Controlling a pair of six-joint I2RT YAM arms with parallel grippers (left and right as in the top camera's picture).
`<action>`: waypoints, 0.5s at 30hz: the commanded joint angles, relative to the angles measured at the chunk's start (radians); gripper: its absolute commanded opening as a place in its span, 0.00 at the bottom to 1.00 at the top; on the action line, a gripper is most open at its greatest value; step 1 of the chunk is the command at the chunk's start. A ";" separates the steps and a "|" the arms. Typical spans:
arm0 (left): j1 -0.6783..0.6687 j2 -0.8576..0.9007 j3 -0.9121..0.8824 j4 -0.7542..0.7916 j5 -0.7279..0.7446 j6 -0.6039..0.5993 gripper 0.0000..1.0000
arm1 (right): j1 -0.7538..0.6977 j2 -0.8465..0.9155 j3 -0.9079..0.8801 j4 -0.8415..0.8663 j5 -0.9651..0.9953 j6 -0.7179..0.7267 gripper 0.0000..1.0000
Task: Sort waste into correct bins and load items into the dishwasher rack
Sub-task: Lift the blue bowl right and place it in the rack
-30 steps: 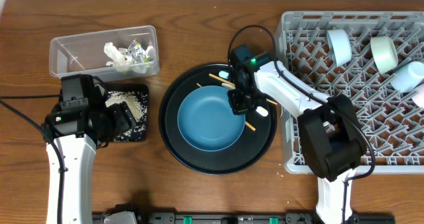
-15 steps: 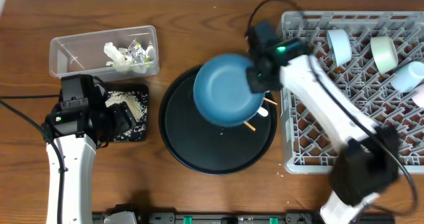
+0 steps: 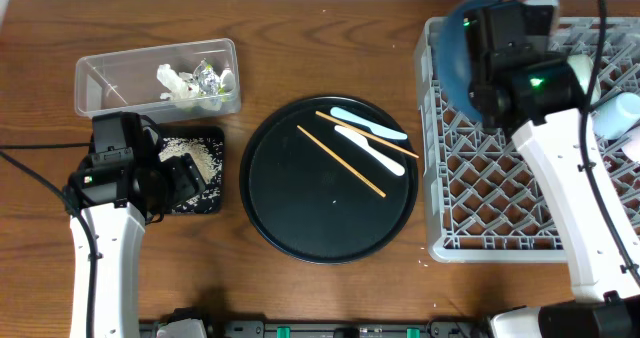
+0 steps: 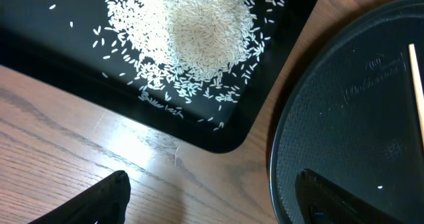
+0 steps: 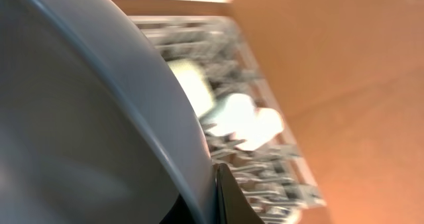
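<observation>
Up at the far left corner of the dishwasher rack [image 3: 500, 203], the dark blue dish [image 3: 455, 53] hangs tipped on edge. From overhead only a curved sliver of it shows past the right arm. In the right wrist view it is a smooth, blurred grey-blue curve filling the left half of the frame. The right gripper [image 5: 211, 184] is clamped on its rim. One dark finger [image 5: 223, 199] presses the outer edge, and the other shows in front of the dish's inner face. Pale cups [image 5: 242, 118] sit among the grey pegs beyond it.

The round black tray [image 3: 300, 213] lies just left of the rack and holds two pale spoons [image 3: 368, 125] and two thin wooden chopsticks [image 3: 340, 160], side by side (one chopstick runs between the spoons).

The left gripper [image 4: 212, 179] hovers with its fingers wide apart and grips nothing. It is above bare wood at the near corner of the shallow black tray [image 4: 281, 61], between that tray and the round one. A heap of white rice grains [image 4: 192, 32] lies in the shallow tray, well ahead of the fingertips and not touching them. Just behind it, the clear tub [image 3: 100, 88] holds crumpled white tissue [image 3: 175, 83] and a crinkled wrapper [image 3: 207, 75].
</observation>
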 commanded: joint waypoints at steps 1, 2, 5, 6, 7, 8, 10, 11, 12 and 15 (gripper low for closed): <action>0.003 0.004 0.013 -0.003 -0.012 -0.009 0.81 | -0.034 0.016 0.010 0.005 0.261 0.044 0.01; 0.003 0.004 0.013 -0.003 -0.012 -0.009 0.81 | -0.043 0.020 0.010 0.005 0.295 0.051 0.01; 0.003 0.004 0.013 -0.003 -0.012 -0.009 0.81 | -0.052 0.031 0.006 0.003 0.328 0.054 0.01; 0.003 0.004 0.013 -0.003 -0.012 -0.009 0.81 | -0.052 0.031 -0.001 0.005 0.328 0.055 0.01; 0.003 0.004 0.013 -0.003 -0.012 -0.010 0.81 | -0.052 0.031 -0.013 0.008 0.328 0.058 0.01; 0.003 0.004 0.013 -0.003 -0.011 -0.010 0.81 | -0.051 0.031 -0.025 0.010 0.328 0.059 0.01; 0.003 0.004 0.013 -0.002 -0.002 -0.010 0.81 | -0.052 0.031 -0.064 0.017 0.332 0.063 0.01; 0.003 0.004 0.013 -0.003 -0.001 -0.010 0.81 | -0.052 0.031 -0.085 0.024 0.344 0.066 0.01; 0.003 0.004 0.013 -0.003 -0.001 -0.010 0.81 | -0.052 0.031 -0.112 0.035 0.358 0.066 0.01; 0.003 0.004 0.013 -0.003 -0.001 -0.010 0.81 | -0.052 0.031 -0.202 0.084 0.394 0.065 0.01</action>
